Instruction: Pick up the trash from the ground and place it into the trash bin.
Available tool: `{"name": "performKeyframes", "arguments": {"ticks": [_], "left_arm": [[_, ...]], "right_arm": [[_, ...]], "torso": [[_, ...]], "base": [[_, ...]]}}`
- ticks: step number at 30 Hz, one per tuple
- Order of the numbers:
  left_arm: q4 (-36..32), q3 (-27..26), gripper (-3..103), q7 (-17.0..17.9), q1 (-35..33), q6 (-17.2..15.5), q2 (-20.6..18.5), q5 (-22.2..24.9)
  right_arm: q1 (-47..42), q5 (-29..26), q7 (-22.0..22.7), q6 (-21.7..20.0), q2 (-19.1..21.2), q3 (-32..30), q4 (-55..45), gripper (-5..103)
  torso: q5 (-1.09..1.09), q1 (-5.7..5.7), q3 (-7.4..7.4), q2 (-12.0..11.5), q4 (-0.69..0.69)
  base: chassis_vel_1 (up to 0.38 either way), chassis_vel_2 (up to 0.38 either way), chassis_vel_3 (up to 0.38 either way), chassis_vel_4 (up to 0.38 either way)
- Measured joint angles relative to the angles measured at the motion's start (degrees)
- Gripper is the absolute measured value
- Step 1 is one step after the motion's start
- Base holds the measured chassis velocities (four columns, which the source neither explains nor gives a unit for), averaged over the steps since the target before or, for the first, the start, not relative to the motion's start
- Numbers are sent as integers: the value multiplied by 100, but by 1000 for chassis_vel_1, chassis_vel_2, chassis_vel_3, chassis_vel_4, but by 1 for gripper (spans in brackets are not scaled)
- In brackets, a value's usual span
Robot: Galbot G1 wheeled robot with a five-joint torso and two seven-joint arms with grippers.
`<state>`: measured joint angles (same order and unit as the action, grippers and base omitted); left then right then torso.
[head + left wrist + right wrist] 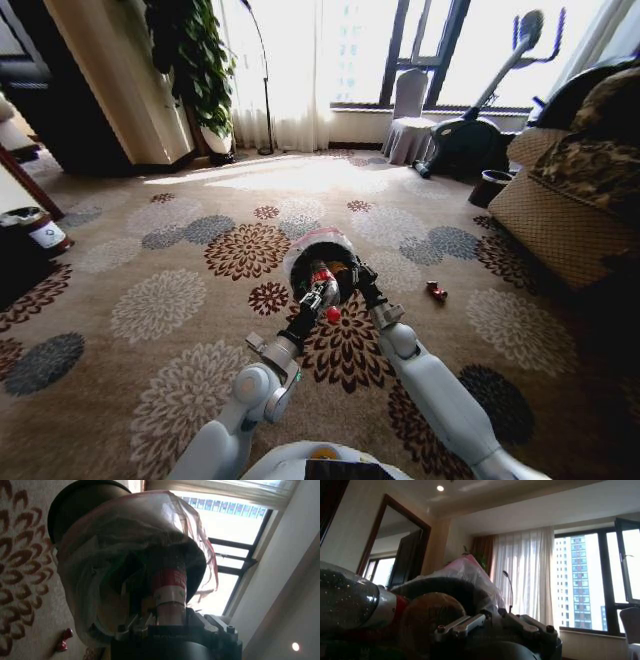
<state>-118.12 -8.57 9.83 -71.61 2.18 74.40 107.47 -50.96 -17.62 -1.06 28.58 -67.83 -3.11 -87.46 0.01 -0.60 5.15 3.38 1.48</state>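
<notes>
Clear plastic with a red label, the bottle point(169, 588) is clamped in the left gripper point(318, 296) at the centre of the head view, its bottom already poking into the bag-lined trash bin point(300, 252). Just beside it, the right gripper point(362, 280) sits at the bin's rim, and its fingers are shut. A small red scrap point(436, 292) lies on the carpet point(180, 290) to the right, so I'd judge the job unfinished.
</notes>
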Motion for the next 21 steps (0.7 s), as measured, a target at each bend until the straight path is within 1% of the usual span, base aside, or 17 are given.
{"name": "performKeyframes", "arguments": {"ticks": [2,3,6,7,8,12,13,14,17,21], "left_arm": [[88,-44,28,16,45,17,41,27],[326,-97,28,106,183,37,105,83],[488,-137,28,358,338,106,267,48],[488,-137,28,358,338,106,267,48],[571,-148,28,461,431,118,375,19],[822,-174,28,525,747,124,583,-39],[822,-174,28,525,747,124,583,-39],[944,-189,28,663,928,146,679,-40],[1001,-133,28,784,1066,152,699,-34],[914,0,27,787,1005,125,657,-52]], "right_arm": [[-10,0,0,8,1,-14,0,0],[-43,-2,2,40,13,-23,-5,0],[-99,0,2,51,-7,-33,-57,0],[-99,0,2,51,-7,-33,-57,0],[-156,5,2,66,-20,-53,-101,0],[-319,9,5,120,0,-77,-233,0],[-319,9,5,120,0,-77,-233,0],[-390,14,2,131,22,-111,-310,0],[-479,14,6,136,68,-177,-405,0],[-604,14,2,138,126,-300,-491,0]], "torso": [[0,0,0,0,0],[-1,0,0,0,-1],[-1,0,0,0,0],[-1,0,0,0,0],[-1,0,0,0,0],[0,0,0,0,-1],[0,0,0,0,-1],[-2,0,0,0,-1],[0,0,0,0,-2],[0,0,0,0,-2]], "base": [[0,0,0,0],[0,0,0,0],[0,0,0,0],[0,0,0,0],[0,0,0,0],[0,0,0,0],[0,0,0,0],[0,0,0,0],[0,0,0,0],[0,0,0,0]]}}
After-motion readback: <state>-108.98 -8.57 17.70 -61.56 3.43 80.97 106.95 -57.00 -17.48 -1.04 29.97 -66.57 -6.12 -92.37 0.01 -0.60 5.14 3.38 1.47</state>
